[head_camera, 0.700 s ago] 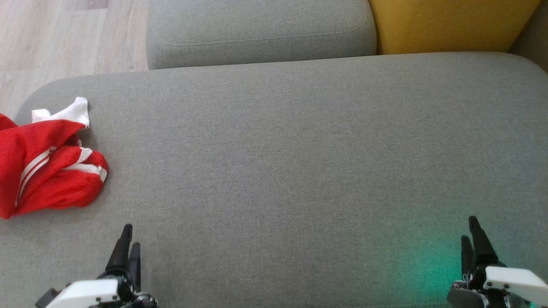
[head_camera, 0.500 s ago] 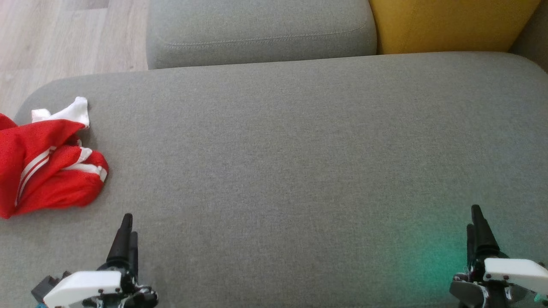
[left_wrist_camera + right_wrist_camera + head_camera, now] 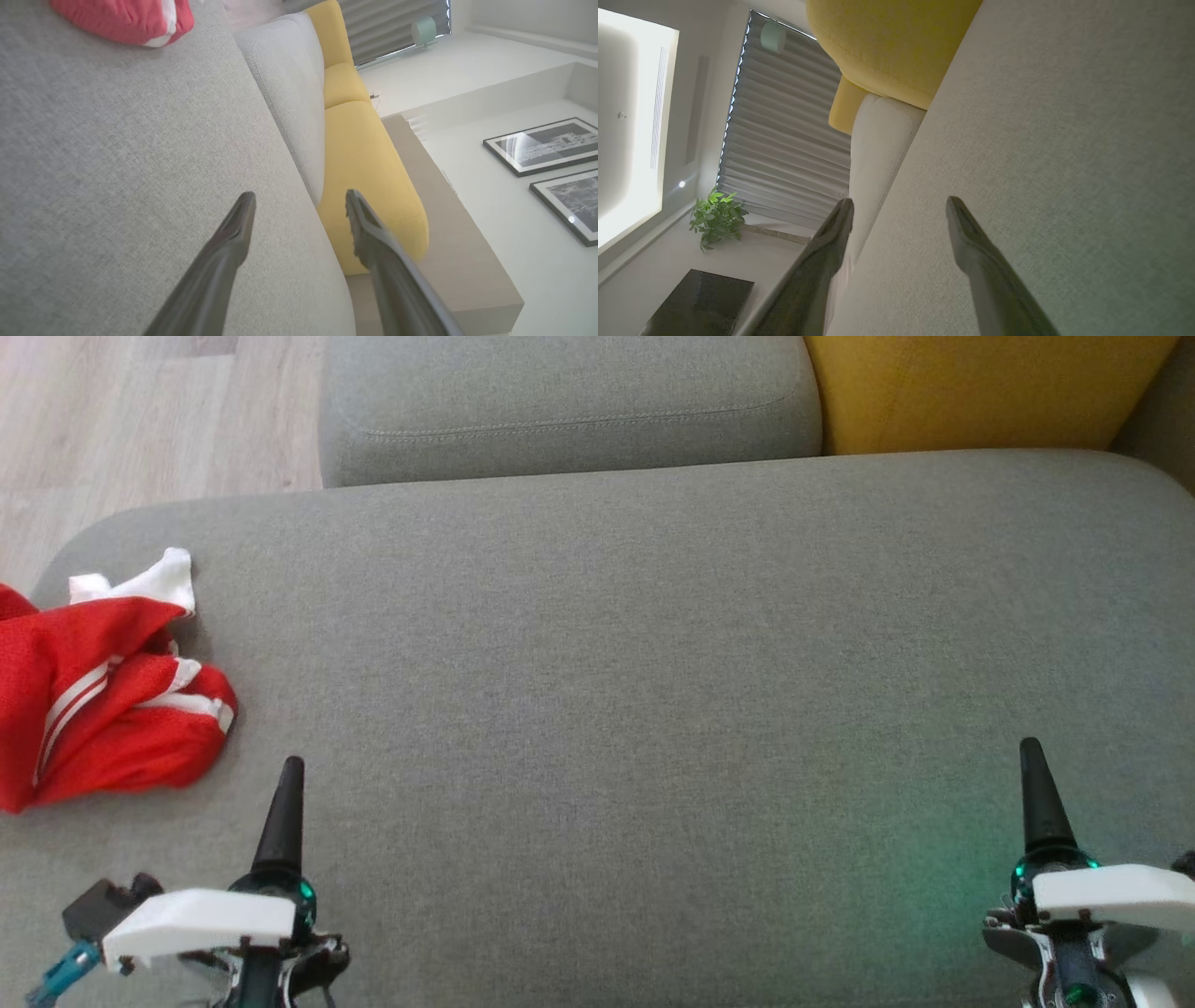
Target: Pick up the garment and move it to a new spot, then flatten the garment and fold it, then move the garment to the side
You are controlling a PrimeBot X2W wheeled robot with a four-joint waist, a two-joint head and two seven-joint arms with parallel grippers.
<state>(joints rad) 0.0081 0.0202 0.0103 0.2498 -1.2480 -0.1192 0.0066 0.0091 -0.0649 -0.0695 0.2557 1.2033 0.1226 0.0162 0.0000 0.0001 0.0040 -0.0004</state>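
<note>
On sofa [image 3: 607, 663], garment [image 3: 103, 709] crumpled; left gripper [image 3: 291, 767] near, fingers spread

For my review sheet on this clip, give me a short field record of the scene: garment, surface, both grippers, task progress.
item: garment, red with white stripes, crumpled at the seat's left edge
surface: grey sofa seat
left: left gripper open, empty, over the seat, apart from the garment
right: right gripper open, empty, over the seat's right part
behind: grey back cushion; yellow cushion
progress: garment not yet picked up
</note>
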